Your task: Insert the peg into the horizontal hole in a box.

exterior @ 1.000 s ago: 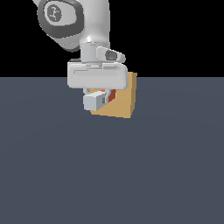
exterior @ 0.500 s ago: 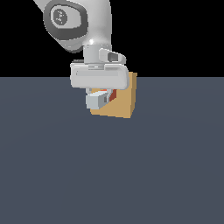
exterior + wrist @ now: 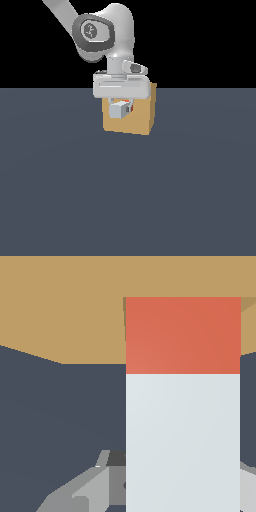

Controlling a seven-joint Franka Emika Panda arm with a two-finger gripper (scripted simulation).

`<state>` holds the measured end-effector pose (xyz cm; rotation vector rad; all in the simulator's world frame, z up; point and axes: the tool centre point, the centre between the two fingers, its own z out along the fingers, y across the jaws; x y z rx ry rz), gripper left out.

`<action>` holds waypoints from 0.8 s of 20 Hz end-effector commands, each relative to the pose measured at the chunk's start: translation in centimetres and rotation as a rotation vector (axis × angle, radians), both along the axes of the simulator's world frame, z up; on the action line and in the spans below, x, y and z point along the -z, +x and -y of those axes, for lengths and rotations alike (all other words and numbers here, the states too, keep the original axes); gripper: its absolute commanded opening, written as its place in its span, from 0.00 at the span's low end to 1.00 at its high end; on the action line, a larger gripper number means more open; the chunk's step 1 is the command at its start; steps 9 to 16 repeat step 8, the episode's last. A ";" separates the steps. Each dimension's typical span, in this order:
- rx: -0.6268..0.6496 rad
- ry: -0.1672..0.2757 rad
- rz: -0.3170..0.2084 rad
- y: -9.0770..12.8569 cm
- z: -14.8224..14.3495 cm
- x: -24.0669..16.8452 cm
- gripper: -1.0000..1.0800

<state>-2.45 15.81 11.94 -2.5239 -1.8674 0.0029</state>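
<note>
While the gripper [image 3: 120,109] sits low against the front of the box [image 3: 140,122], its jaws pinch the peg [image 3: 182,426] at the pale grey-white length, and the short orange-red end points away from the hand toward the tan face.

Wrist view: peg runs straight out from between the fingers [image 3: 80,491]. Its long axis is square to the box face. The orange-red tip overlaps the tan surface, and thin darker edges show at both sides of the tip, consistent with the rim of the horizontal hole [image 3: 246,303]. Whether the tip has entered or only touches the opening cannot be told.

Exterior view: peg's pale grey-white end sticks out below the hand, toward the camera; a small red patch shows just beside that end, against the box's middle. Box rests on the dark floor [image 3: 128,200], upright.

Judgement: hole lies directly ahead of the jaws along the peg's own axis. The coming move is a straight push along that axis. Any sideways drift or tilt would likely catch the tip on the rim.
</note>
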 end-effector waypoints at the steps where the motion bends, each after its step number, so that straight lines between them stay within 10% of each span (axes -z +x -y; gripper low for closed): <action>1: 0.002 0.001 0.004 0.6 -1.3 -0.2 0.00; 16: 0.002 0.001 0.005 1.1 -2.4 -0.3 0.00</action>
